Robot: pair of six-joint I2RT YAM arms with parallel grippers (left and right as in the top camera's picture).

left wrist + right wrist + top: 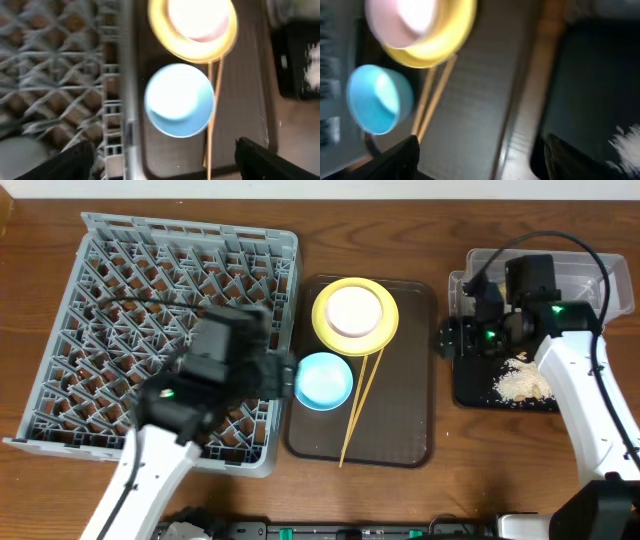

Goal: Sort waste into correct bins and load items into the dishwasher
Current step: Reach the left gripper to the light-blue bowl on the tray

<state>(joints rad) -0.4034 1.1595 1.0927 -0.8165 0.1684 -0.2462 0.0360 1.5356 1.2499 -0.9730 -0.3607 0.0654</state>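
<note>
Your overhead view's evenly lit and sharp, though the left arm (215,358) smears a bit. Both wrist views are badly motion-blurred, and the white bowl (200,17) blows out into glare.

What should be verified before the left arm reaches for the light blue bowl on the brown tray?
1. Left gripper open and empty: ok.
2. Round light blue bowl upright: ok.
3. Thin wooden chopsticks clear of the bowl: ok; they lie right beside it.
4. Large grey lattice dish rack has free cells: ok.
5. Right gripper out of the way, open near the shallow black tray: ok.
</note>
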